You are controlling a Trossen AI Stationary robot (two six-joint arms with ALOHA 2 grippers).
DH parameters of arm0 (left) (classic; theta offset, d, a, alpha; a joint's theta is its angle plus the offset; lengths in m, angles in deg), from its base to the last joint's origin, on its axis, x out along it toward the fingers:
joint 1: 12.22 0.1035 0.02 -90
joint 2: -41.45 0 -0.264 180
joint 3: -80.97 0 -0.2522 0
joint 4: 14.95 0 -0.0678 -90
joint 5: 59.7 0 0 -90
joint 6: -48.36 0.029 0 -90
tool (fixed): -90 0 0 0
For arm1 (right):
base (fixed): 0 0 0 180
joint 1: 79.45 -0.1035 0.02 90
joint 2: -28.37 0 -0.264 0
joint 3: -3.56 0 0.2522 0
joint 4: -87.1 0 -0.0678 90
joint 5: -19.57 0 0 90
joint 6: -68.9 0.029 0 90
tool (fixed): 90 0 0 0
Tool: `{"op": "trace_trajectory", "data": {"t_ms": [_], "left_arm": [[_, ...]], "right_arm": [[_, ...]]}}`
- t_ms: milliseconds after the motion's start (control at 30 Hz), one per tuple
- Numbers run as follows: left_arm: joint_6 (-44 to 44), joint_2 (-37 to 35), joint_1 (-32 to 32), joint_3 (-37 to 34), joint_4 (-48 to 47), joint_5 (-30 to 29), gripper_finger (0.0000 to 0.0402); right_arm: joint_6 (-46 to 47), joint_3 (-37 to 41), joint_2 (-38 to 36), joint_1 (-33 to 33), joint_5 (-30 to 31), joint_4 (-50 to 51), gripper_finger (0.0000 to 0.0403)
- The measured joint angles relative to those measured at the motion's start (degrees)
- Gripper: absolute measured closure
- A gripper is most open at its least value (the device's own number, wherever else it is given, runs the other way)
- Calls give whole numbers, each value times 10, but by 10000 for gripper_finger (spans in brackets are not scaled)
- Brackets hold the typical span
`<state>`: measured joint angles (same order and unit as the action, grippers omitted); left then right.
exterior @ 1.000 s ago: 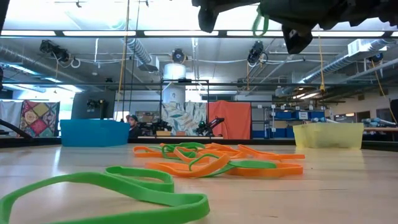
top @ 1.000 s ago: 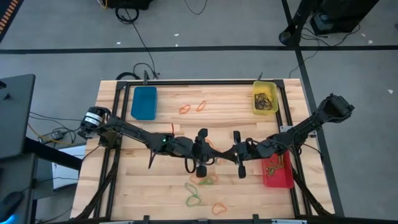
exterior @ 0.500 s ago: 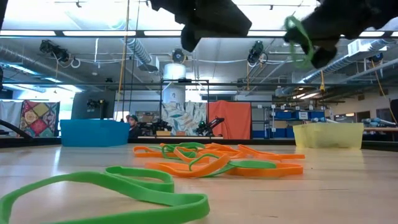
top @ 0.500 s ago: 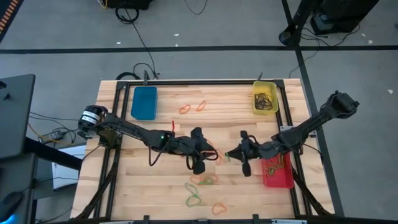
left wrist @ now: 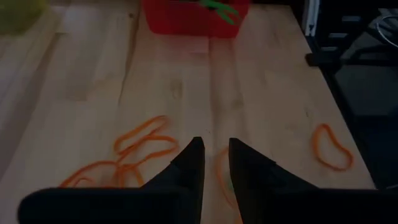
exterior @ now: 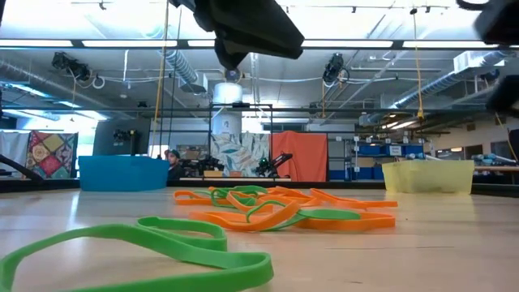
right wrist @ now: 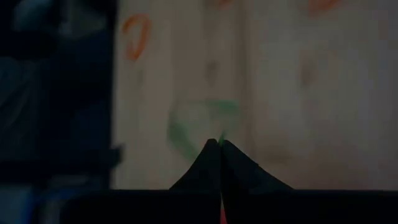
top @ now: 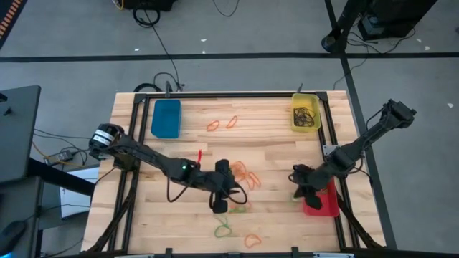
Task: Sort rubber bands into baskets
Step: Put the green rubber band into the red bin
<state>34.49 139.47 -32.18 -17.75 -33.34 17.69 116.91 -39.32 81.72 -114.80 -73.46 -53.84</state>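
We are pinching a green band (right wrist: pixel 202 121) in our closed right tool (top: pixel 297 192), at nine o'clock of the red basket (top: pixel 323 205). Our left tool (top: pixel 221 202), slightly parted and empty, is hovering over orange bands (top: pixel 242 174) mid-counter (top: pixel 272 143).

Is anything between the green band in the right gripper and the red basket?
Nothing visible. The right gripper, shut on a green rubber band, is beside the red basket's open rim, with no object between them. The left gripper is apart, above the loose bands.
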Motion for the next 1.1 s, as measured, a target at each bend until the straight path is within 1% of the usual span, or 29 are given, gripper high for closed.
{"op": "trace_trajectory", "data": {"t_ms": [100,200,300,367,467,600,667,733,800,900,967,1033,1100], "left_arm": [[1,0,-6,0,-1,0,323],[1,0,-12,0,-11,5,323],[-1,0,-18,0,-29,22,323],[-5,0,-21,0,-40,26,323],[-12,0,-23,0,-47,17,323],[-2,0,-18,0,-39,-11,323],[2,0,-14,0,-41,-12,323],[2,0,-11,0,-54,-11,324],[-3,0,-10,0,-87,-7,324],[-36,0,-10,0,-143,-1,322],[-74,5,-12,0,-163,1,320],[-111,11,-17,0,-175,2,316],[-125,18,-27,0,-164,3,310]], "right_arm": [[12,0,0,-35,-5,-13,400],[34,0,0,-74,-34,-28,400],[77,0,0,-111,-62,-12,400],[105,0,0,-127,-56,15,400],[141,0,0,-135,-45,77,400],[166,0,-1,-136,-61,141,399],[175,0,-2,-136,-58,171,398],[190,0,-1,-136,-38,203,398],[213,0,-1,-136,-16,222,395],[221,0,-1,-142,16,214,377],[211,0,-1,-146,44,193,357],[210,0,1,-146,48,182,334],[214,0,2,-147,41,184,309]]}}
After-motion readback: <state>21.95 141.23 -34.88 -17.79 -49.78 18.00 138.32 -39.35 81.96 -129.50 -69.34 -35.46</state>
